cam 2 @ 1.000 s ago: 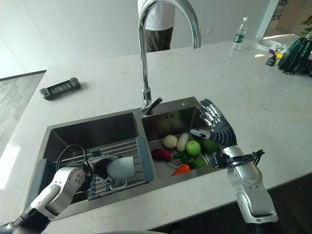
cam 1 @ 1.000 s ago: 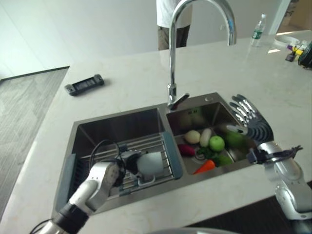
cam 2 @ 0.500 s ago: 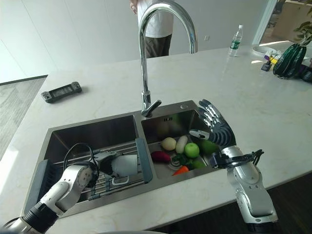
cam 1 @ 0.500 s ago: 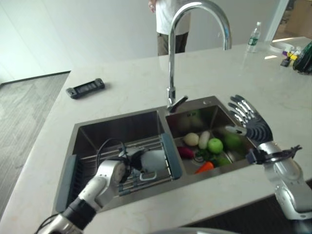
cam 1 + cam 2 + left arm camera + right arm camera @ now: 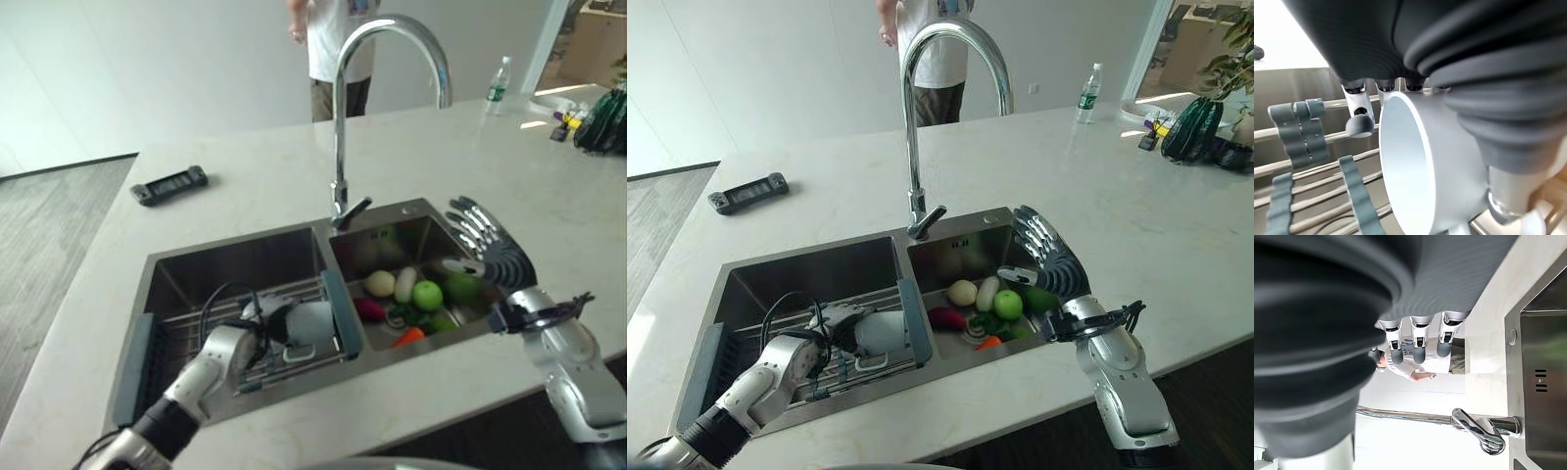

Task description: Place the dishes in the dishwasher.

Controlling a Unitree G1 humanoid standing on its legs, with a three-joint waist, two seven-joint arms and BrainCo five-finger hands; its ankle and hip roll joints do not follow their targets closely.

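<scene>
Since a second ago my left hand (image 5: 235,345) has barely shifted, fingers curled round the white ceramic mug (image 5: 307,323) on the wire sink rack (image 5: 186,325) | right hand (image 5: 490,257) spread, idle over the vegetable basin | step: mug pickup | next: I lift it clear, then find the dishwasher.

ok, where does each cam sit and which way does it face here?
Left eye view: head camera, looking down at the double sink; both arms enter from below.
Right eye view: the same scene from slightly to one side; right hand open over the vegetable basin.
Left wrist view: on the left wrist, along the left hand, curled round the white cup on the rack.
Right wrist view: on the right wrist, facing the faucet and a person.
Shared: cup and rack show in the eye and left wrist views.
</scene>
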